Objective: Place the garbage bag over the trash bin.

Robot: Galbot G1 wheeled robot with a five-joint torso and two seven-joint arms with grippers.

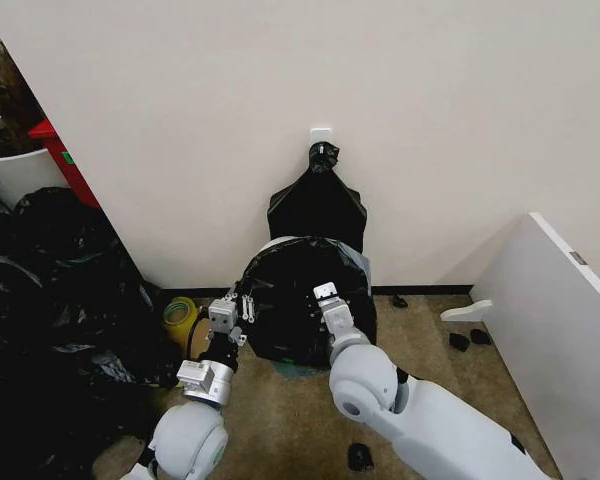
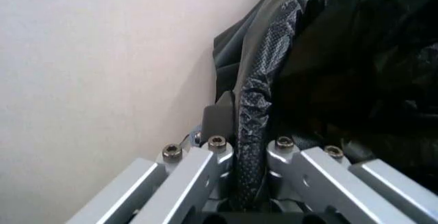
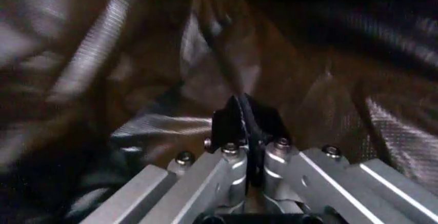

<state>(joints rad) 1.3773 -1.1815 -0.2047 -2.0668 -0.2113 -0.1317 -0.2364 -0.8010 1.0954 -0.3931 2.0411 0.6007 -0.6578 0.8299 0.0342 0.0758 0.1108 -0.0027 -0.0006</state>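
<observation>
The garbage bag [image 1: 300, 290], glossy black and crinkly, is draped over the trash bin against the wall. Of the bin, a pale sliver of rim [image 1: 276, 241] shows at the back. At the bag's left side, my left gripper [image 1: 230, 313] is shut on a twisted fold of the bag [image 2: 252, 106], which runs between its fingers [image 2: 220, 117]. Inside the bag's open mouth, my right gripper [image 1: 325, 294] is shut, with nothing between its black pads [image 3: 229, 119].
A flat black bundle with a knotted top [image 1: 318, 205] hangs from a white wall hook [image 1: 321, 134] just behind the bin. A heap of black sacks [image 1: 50, 300] fills the left. A yellow roll [image 1: 180, 316] lies beside the left arm, a white board [image 1: 555, 320] leans right.
</observation>
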